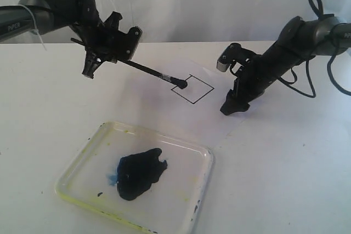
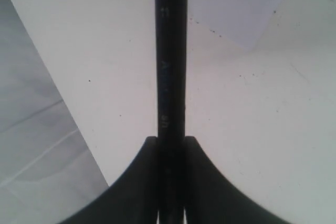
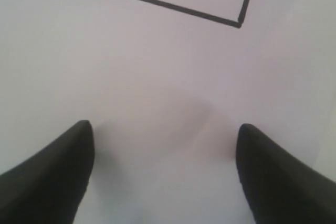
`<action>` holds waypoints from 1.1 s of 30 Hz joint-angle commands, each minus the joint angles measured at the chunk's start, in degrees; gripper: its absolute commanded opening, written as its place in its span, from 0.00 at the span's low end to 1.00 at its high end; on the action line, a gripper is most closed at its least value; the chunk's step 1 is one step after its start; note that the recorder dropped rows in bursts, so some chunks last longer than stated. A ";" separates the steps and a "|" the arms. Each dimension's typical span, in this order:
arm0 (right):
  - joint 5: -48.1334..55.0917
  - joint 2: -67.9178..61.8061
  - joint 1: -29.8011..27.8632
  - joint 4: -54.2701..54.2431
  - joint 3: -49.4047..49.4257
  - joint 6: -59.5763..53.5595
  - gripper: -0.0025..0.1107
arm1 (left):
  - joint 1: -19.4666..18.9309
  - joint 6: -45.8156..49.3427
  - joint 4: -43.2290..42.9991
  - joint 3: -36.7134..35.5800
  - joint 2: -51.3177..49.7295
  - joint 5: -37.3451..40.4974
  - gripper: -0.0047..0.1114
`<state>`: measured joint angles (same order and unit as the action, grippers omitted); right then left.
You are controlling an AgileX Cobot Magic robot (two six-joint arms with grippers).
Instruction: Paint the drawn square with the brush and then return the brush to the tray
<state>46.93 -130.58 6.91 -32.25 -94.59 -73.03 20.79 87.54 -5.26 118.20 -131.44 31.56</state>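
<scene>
**A:** From outside: the left tool clamps the brush, whose wet tip is over the far left side of the drawn square. The square is otherwise blank. The tray, glossy clear plastic holding a dark paint puddle, sits well apart.
**B:** Risk?
**A:** A loaded tip could bleed past the thin outline.
**B:** Left wrist?
**A:** The slim, smooth handle is pinched narrow and might twist.
**B:** Right wrist?
**A:** The right tool gapes wide, empty, over the thin paper sheet beside the square. The sheet could creep on the matte white worktop.
</scene>
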 commanded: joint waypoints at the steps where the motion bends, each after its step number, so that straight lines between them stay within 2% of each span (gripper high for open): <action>1: 1.21 -0.92 0.38 0.29 0.85 -2.62 0.64 | -0.17 9.25 7.91 0.35 0.01 -0.38 0.04; 6: 1.21 -0.92 0.62 0.29 0.85 -4.70 0.64 | -0.28 16.41 12.38 0.35 -0.30 -4.32 0.04; 10: 1.21 -0.92 0.62 0.29 0.85 -4.70 0.64 | -0.68 24.97 15.67 0.35 -1.72 -4.19 0.04; 15: 1.21 -0.92 0.62 0.29 0.85 -4.70 0.64 | -2.36 33.40 26.26 0.35 -2.91 -7.81 0.04; 33: -1.24 -0.92 0.62 0.29 0.85 -4.72 0.64 | -4.00 33.29 27.08 0.35 -3.58 -6.46 0.04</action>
<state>46.10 -130.58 7.40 -33.01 -94.29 -77.36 16.92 112.17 20.31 118.41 -135.06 23.70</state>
